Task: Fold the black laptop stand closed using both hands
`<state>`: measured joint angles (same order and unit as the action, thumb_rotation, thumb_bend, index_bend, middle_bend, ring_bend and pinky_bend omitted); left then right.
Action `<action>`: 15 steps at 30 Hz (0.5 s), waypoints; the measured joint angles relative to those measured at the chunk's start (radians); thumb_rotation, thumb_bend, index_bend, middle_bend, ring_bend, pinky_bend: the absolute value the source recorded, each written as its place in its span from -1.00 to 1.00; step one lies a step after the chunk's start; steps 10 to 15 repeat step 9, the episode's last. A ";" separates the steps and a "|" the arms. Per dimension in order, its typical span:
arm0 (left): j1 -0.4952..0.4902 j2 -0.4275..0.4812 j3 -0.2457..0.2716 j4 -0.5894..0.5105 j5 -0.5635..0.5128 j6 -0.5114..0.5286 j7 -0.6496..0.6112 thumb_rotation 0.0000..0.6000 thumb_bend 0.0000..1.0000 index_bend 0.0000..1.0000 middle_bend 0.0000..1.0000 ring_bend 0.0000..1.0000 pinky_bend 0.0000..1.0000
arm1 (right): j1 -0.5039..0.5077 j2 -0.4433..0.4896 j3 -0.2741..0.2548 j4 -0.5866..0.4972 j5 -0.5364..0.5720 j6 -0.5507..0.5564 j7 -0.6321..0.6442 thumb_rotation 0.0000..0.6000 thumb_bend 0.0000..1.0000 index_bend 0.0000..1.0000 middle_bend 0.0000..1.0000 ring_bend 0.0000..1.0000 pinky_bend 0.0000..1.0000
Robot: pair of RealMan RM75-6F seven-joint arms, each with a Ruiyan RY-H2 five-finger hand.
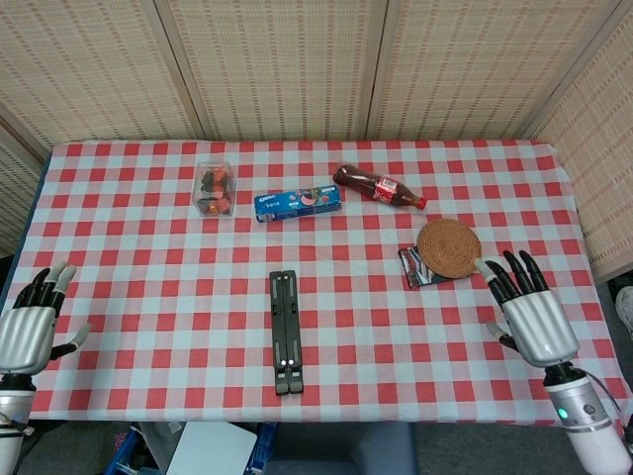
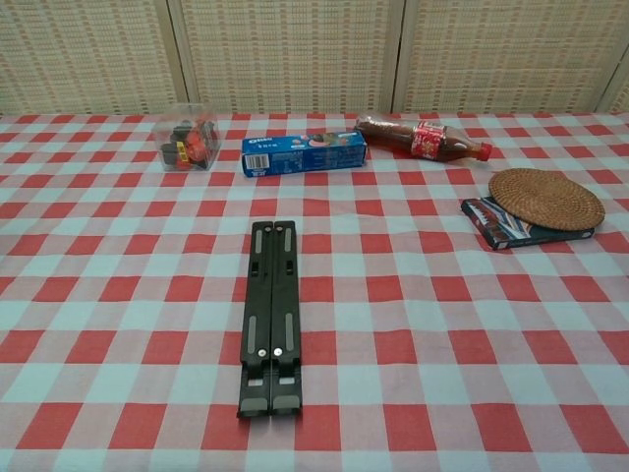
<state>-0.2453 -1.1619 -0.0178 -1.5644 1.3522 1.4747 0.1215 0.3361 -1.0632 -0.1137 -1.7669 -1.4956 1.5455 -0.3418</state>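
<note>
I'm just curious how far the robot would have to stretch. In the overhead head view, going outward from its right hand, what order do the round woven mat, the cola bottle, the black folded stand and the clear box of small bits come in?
From the right hand:
1. Woven mat, just up-left of the hand.
2. Cola bottle, farther back, centre-right.
3. Black stand, mid-table near the front edge.
4. Clear box, far back-left.

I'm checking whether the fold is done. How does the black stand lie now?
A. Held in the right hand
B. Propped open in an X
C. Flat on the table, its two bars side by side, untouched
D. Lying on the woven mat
C: the stand lies flat with bars together, and the left hand and right hand are open, far off at the table edges.
</note>
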 measured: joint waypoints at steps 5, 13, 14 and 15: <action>0.067 -0.001 0.015 -0.022 0.048 0.091 -0.002 1.00 -0.49 -1.00 -1.00 -1.00 -0.67 | -0.087 0.021 -0.025 0.037 -0.025 0.044 0.075 1.00 -0.64 -0.87 -0.67 -1.00 -0.99; 0.100 -0.003 0.031 -0.033 0.084 0.124 0.008 1.00 -0.49 -1.00 -1.00 -1.00 -0.67 | -0.119 0.023 -0.027 0.061 -0.046 0.056 0.118 1.00 -0.64 -0.87 -0.67 -1.00 -0.99; 0.100 -0.003 0.031 -0.033 0.084 0.124 0.008 1.00 -0.49 -1.00 -1.00 -1.00 -0.67 | -0.119 0.023 -0.027 0.061 -0.046 0.056 0.118 1.00 -0.64 -0.87 -0.67 -1.00 -0.99; 0.100 -0.003 0.031 -0.033 0.084 0.124 0.008 1.00 -0.49 -1.00 -1.00 -1.00 -0.67 | -0.119 0.023 -0.027 0.061 -0.046 0.056 0.118 1.00 -0.64 -0.87 -0.67 -1.00 -0.99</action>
